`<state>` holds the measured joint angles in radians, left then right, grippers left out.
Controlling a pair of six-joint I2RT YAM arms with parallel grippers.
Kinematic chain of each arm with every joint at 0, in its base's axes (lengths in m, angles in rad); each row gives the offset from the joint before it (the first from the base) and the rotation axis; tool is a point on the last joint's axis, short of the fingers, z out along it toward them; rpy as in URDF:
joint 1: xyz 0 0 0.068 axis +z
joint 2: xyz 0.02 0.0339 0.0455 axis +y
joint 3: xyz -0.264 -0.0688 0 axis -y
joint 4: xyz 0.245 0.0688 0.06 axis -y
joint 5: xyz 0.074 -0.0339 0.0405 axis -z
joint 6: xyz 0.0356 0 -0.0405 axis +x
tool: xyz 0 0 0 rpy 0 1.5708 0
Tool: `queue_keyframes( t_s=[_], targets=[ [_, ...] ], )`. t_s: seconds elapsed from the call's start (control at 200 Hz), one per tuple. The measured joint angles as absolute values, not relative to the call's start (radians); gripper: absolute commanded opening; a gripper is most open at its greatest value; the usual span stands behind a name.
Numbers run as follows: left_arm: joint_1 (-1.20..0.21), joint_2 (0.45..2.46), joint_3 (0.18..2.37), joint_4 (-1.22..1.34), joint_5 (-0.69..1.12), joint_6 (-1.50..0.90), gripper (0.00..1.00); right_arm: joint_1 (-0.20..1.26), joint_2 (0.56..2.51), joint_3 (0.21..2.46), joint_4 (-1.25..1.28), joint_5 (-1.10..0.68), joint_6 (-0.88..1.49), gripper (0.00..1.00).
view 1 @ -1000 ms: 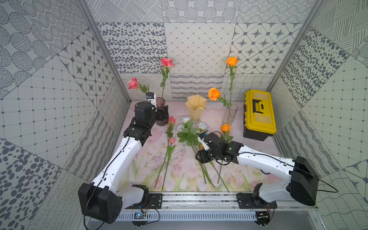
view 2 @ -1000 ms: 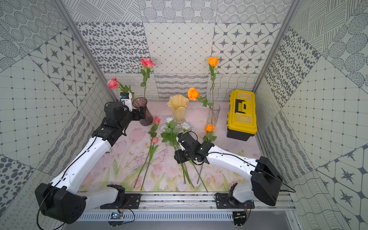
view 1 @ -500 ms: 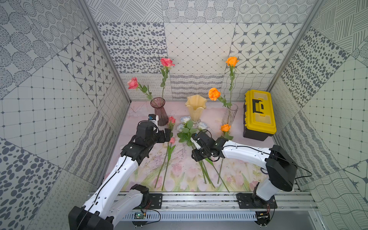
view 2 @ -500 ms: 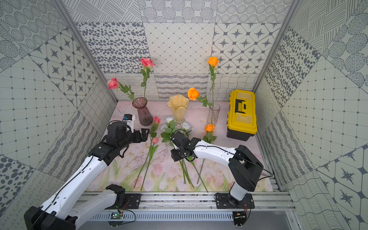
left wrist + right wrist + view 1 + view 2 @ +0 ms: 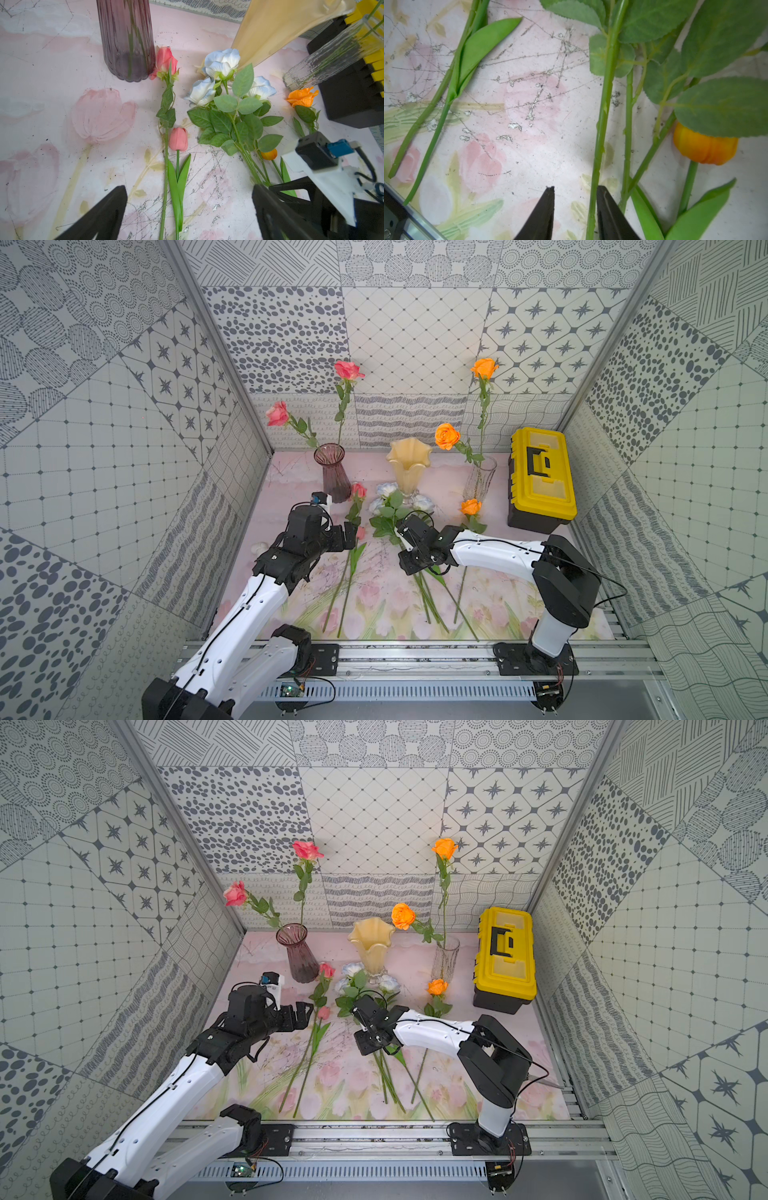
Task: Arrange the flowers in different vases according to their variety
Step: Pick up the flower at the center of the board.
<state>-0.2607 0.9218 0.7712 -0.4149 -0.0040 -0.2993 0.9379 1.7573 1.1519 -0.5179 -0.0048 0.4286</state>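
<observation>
Right gripper [image 5: 575,188], at the centre of both top views, points down at the floral mat [image 5: 529,145]. Its jaws are narrowly apart. A thorned stem [image 5: 601,124] passes between them, lying against one jaw with a gap left on the other side, so it is not clamped. This stem is one of three running side by side up to the white-and-pale-blue roses [image 5: 221,62]. Their heads lie at the foot of the cream-yellow vase [image 5: 409,464], at the middle rear of the mat. An orange tulip [image 5: 704,147] lies partly under their leaves, just beside the stems.

Left gripper [image 5: 189,187], left of centre in both top views, hangs with jaws spread wide and holds nothing. In front of it lie a pink rose [image 5: 165,59] and a shorter pink tulip [image 5: 178,138]. The rose's head is right beside the base of the purple ribbed vase [image 5: 332,472], and the tulip lies just beside the rose's stem.

The purple ribbed vase, rear left, holds two standing pink roses [image 5: 348,369]. The clear ribbed vase [image 5: 480,479], rear right, holds two orange roses [image 5: 484,366]. A loose orange rose [image 5: 471,506] lies on the mat in front of the clear vase. A yellow toolbox [image 5: 542,472] stands at the right edge of the mat.
</observation>
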Motion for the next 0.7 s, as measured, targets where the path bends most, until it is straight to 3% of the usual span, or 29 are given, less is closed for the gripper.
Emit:
queue_keyframes(
  t_s=[0.41,0.7],
  targets=[
    [-0.261,0.928,0.769,-0.415,-0.004,-0.314,0.99,0.908,1.778,1.152,-0.517,0.001,0.428,0.34],
    [-0.261,0.936,0.769,-0.415,-0.004,-0.318,0.99,0.902,1.809,1.165,-0.513,-0.009,0.414,0.23]
  ],
)
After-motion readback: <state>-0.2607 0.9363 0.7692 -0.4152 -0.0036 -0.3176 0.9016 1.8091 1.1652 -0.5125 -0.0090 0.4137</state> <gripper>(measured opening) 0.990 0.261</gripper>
